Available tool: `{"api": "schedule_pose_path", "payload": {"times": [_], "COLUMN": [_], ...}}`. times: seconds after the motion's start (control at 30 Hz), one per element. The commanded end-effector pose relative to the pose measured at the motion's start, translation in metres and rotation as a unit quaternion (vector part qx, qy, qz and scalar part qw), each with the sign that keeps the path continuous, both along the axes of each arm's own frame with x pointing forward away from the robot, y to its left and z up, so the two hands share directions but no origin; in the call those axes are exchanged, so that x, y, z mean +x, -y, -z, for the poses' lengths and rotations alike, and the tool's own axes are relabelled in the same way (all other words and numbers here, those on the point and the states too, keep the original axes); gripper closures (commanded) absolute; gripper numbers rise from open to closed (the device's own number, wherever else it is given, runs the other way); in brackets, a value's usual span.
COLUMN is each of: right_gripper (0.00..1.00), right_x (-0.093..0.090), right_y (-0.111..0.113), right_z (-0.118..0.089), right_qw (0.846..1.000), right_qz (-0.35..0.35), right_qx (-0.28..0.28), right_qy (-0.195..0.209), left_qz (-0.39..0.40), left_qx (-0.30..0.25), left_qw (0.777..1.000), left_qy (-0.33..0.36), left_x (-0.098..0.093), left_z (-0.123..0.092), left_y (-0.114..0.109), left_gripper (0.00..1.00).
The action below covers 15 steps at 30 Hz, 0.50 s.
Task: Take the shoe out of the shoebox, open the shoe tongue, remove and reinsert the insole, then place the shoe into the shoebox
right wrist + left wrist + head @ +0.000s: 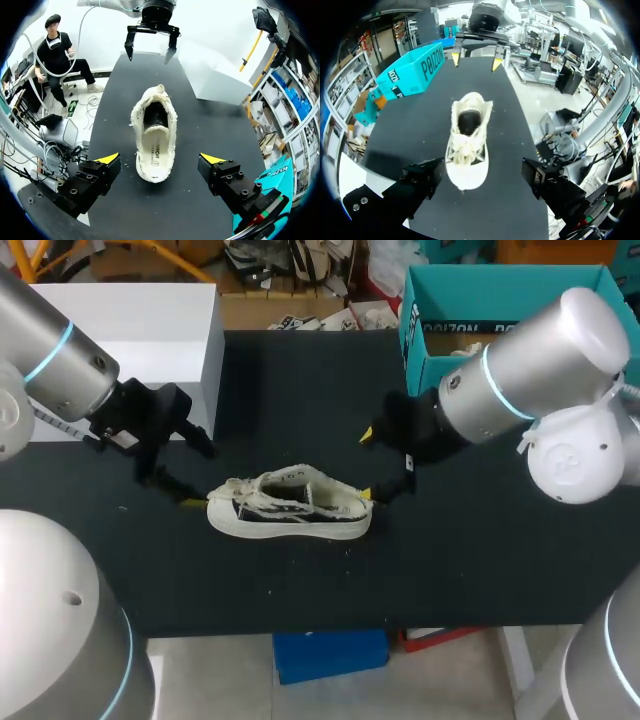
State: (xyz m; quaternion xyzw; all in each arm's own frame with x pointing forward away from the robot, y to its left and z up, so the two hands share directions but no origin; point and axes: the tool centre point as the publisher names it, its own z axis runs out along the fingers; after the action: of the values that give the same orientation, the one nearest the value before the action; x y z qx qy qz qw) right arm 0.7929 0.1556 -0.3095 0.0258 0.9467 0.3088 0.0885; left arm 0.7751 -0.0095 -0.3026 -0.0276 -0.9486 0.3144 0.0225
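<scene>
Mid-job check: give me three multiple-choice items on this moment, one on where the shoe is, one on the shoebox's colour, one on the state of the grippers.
1. Where is the shoe?
A) in the shoebox
B) on the table, between the left gripper and right gripper
C) lifted off the table

2. What colour is the shoebox?
A) teal
B) red
C) yellow

3. How are the grippers?
A) both open
B) both shut on the shoe
C) only the left shut on it

Answers:
1 B, it lies on the table with a gripper at each end.
2 A, its walls are teal.
3 A, both pairs of fingers stand wide apart, gripping nothing.
</scene>
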Motion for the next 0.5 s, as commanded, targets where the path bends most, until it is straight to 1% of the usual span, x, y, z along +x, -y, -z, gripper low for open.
{"api": "schedule_pose_path", "payload": {"times": [0.03,0.23,0.5], "right_gripper": [0.00,0.00,0.00], "right_x": [0.001,0.001,0.000], "right_y": [0.000,-0.004,-0.010], "right_z": [0.024,0.039,0.057], "right_qw": [0.999,0.998,0.995], "right_qz": [-0.001,0.005,0.019], "right_qx": [0.040,0.060,0.101], "right_qy": [0.003,-0.002,-0.006], "left_qz": [0.000,0.000,0.000], "left_qx": [0.000,0.000,0.000], "left_qw": [1.000,1.000,1.000], "left_qy": [0.002,0.002,0.002], "left_x": [0.000,0.000,0.000], "left_z": [0.002,0.002,0.002], "left_y": [0.000,0.000,0.000], "left_gripper": [0.00,0.00,0.00]}}
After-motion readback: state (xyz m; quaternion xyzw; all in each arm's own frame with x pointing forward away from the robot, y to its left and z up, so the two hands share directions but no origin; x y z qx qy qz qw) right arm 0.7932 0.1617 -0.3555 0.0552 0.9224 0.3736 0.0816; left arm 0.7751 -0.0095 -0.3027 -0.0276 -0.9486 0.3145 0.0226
